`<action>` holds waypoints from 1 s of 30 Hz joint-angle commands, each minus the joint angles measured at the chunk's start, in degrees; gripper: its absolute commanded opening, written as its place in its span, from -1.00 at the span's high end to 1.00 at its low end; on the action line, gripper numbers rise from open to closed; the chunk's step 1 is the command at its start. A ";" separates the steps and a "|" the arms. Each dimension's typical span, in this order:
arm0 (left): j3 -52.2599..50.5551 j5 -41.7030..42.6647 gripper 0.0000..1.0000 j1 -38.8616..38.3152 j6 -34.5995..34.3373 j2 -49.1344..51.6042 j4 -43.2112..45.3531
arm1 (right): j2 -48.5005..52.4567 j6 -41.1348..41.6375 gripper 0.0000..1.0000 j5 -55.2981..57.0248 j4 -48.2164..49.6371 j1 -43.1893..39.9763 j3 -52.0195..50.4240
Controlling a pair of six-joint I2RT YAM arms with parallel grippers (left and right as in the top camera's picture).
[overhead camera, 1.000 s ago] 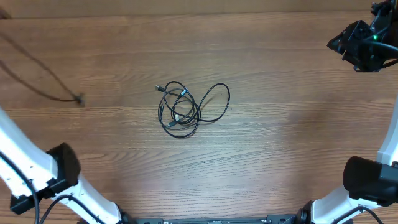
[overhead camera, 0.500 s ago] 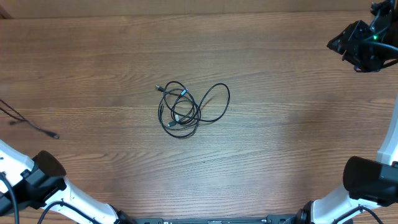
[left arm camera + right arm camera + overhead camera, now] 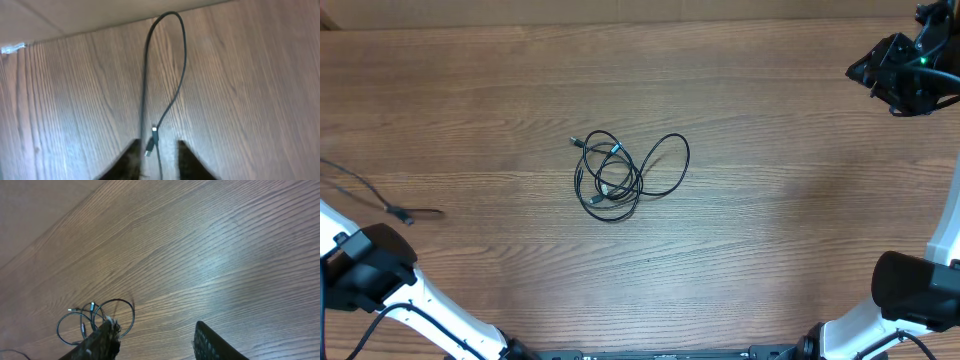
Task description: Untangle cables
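I have the cable tangle (image 3: 620, 175) lying on the worktop (image 3: 770, 220) about its middle, well apart from every edge. A loose cable (image 3: 365, 190) hangs from the opening left fingers at the left edge, far from the tangle, with its plug end turned in toward the middle. The left arm (image 3: 370, 275) sits at the near left corner, just on the near side of that cable. The right arm (image 3: 905, 75) hangs over the far right corner. From the left wrist, the loose cable's plug end lies between the left fingers (image 3: 129, 159), and its loop runs off beyond them. From the right wrist, the tangle lies beyond the right fingers (image 3: 102, 340).
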 commanded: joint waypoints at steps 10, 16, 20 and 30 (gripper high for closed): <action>0.00 3.21 -0.99 1.05 2.69 3.65 -2.29 | -0.13 -1.73 -0.01 -0.33 0.44 0.28 -0.31; 0.09 9.22 -1.00 -0.74 6.25 -1.27 -4.98 | -0.13 -1.73 -0.07 -5.75 2.69 0.28 -0.31; 0.09 16.20 -1.00 -5.14 8.94 -9.14 -4.55 | -0.13 -1.75 -0.07 -5.86 3.21 0.33 -0.31; -0.11 32.50 -0.96 -22.86 17.31 -19.89 -4.98 | -0.13 -1.73 -0.09 -6.93 2.89 0.55 -0.31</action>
